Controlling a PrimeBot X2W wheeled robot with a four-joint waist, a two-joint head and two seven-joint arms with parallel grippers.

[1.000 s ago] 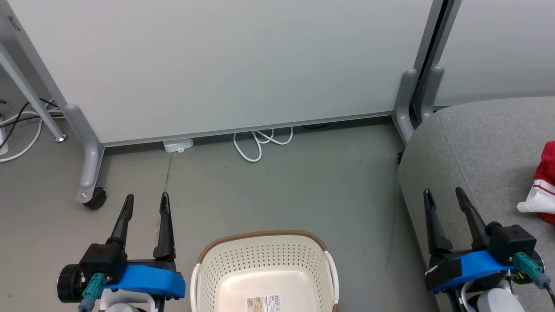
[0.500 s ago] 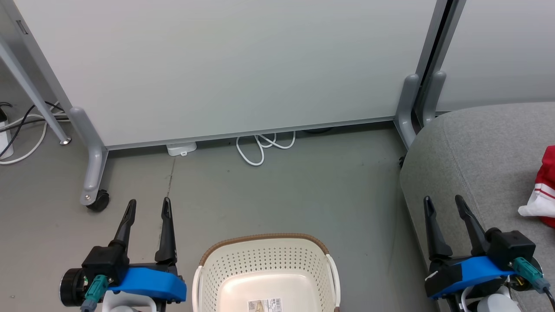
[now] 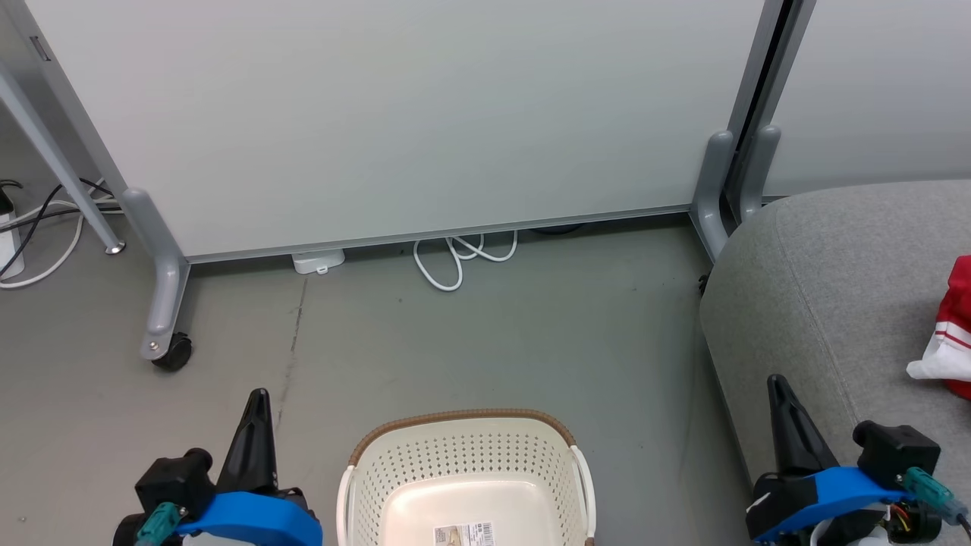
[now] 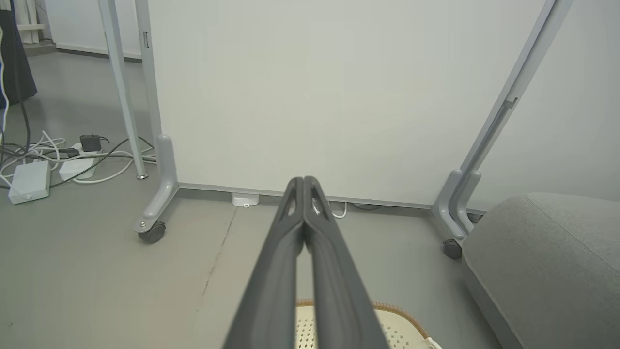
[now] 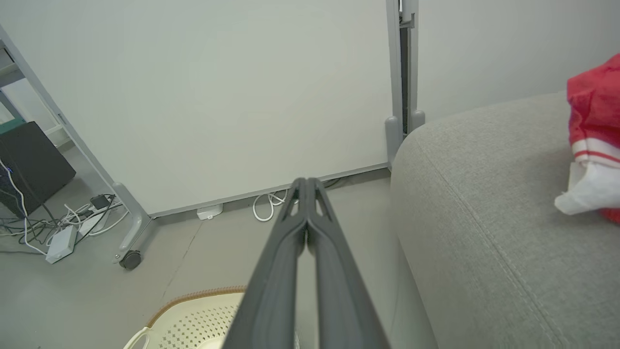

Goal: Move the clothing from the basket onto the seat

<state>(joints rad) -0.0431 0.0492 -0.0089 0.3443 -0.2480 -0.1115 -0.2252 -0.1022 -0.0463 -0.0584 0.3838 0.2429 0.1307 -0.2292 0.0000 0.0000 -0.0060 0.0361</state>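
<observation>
Red clothing point(image 3: 957, 318) on the grey seat point(image 3: 827, 288), basket point(image 3: 463, 455) on the floor.
The textured seat carries bright red fabric with a white panel and striped trim toward its right side, cut off by the frame. The cream, brown-rimmed basket is cropped below. The left fingers point(image 3: 258, 432) and right fingers point(image 3: 793, 432) are pressed closed, gripping nothing.

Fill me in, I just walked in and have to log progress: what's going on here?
A two-armed robot is at a cream laundry basket; the part of it in view holds nothing but a label on its bottom. Red-and-white clothing lies on the grey seat. The left tool, beside the basket, and the right tool, by the seat's edge, are both shut and hold nothing.
</observation>
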